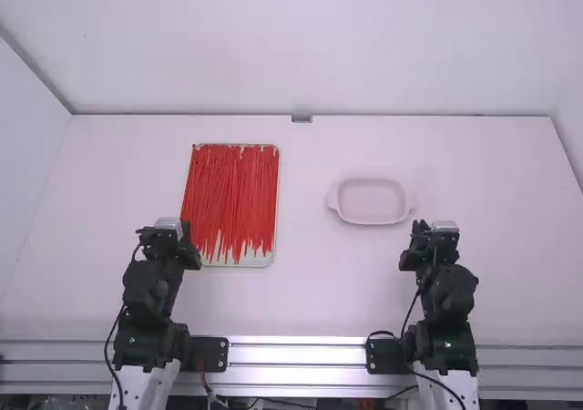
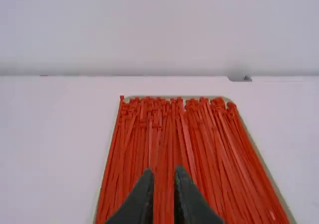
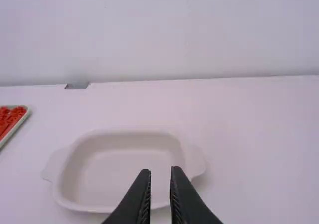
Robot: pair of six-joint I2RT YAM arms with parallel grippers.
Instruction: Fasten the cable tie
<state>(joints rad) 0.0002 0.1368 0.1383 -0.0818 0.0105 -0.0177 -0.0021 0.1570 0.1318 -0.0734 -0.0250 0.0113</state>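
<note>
Left gripper (image 2: 162, 176) above the near end of the tray (image 2: 229, 100), black fingers (image 2: 142, 199) drawn close, only a thin slit between the tips. Red cable ties (image 2: 199, 139) packed side by side along the tray's length, covering it from rim to rim, heads bunched at the tray's far end. White table (image 2: 55, 149) all round the tray. Small grey bracket (image 2: 240, 78) beyond the tray's far end, at the foot of the pale wall (image 2: 159, 25).

One tray (image 1: 239, 264). One white dish (image 1: 368, 220). Uncounted red cable ties (image 1: 232, 200), perhaps hundred or more, too packed for exact tally.
</note>
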